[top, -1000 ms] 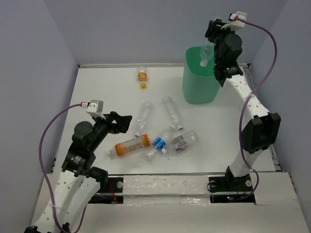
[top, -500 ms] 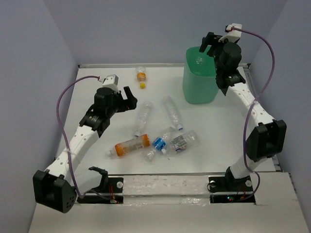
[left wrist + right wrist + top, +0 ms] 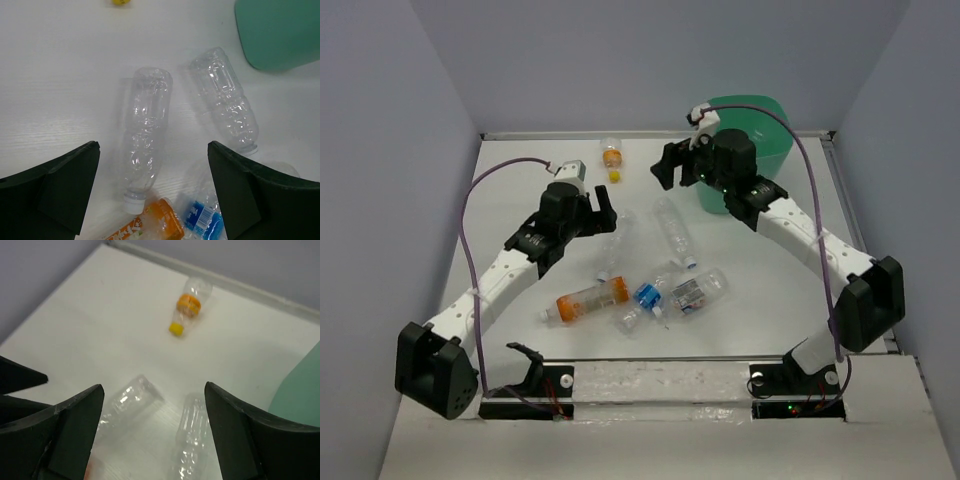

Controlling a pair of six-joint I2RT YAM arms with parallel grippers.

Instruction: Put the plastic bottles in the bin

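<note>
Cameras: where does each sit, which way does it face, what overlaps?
Top external: above and behind the bases, looking down on the table; both arms show whole.
Left wrist: over mid-table, facing down at two unlabelled bottles; the open left claw frames the bottom.
Right wrist: near the bin, facing the far-left corner and the yellow-capped bottle; the open right claw shows.
Shared: both wrist views catch those two unlabelled bottles and the bin's edge.
</note>
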